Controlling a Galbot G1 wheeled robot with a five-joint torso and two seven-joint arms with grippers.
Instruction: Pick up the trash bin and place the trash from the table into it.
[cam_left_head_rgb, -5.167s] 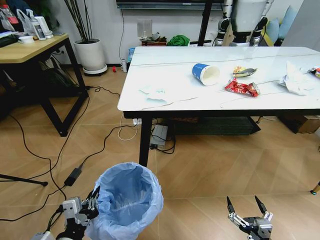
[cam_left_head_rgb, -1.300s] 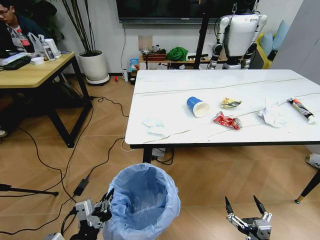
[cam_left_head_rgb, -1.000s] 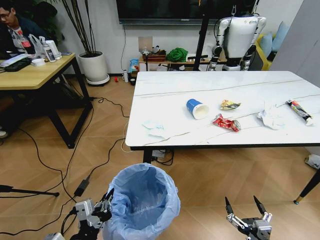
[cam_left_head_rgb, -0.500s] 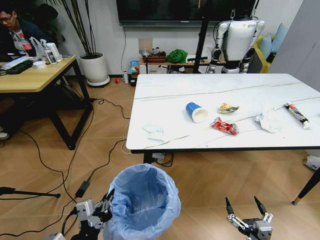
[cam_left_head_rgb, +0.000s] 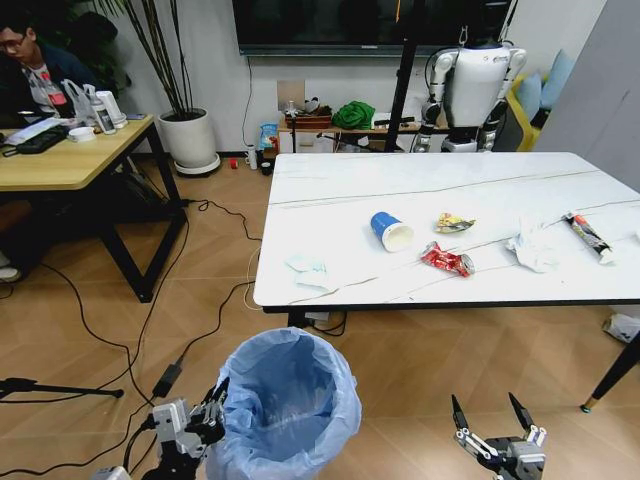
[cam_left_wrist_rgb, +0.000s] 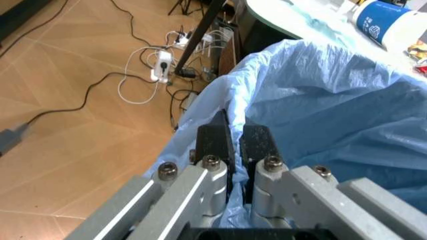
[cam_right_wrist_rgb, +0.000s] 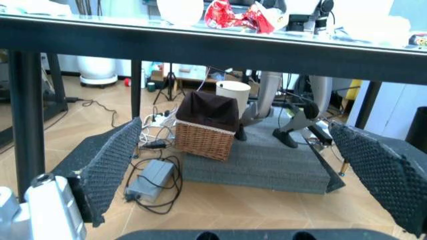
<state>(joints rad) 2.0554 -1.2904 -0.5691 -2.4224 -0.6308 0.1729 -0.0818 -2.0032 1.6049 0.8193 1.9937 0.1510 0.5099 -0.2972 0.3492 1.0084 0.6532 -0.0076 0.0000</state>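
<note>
The trash bin, lined with a crinkly light-blue bag, hangs low in front of me. My left gripper is shut on its rim, and the left wrist view shows the fingertips pinching the bag's edge. My right gripper stands open low at the right, nothing between its pads. On the table lie a blue cup, a yellow wrapper, a red wrapper, a white tissue, a slim tube and a pale tissue.
A wooden desk stands at the left, with cables trailing over the floor toward the table leg. A plant pot and a white humanoid robot stand behind. A wicker basket sits under the table.
The camera has moved, so the table looks a little farther off and more of its right end shows. The bin stays held by my left gripper; the right one stays open.
</note>
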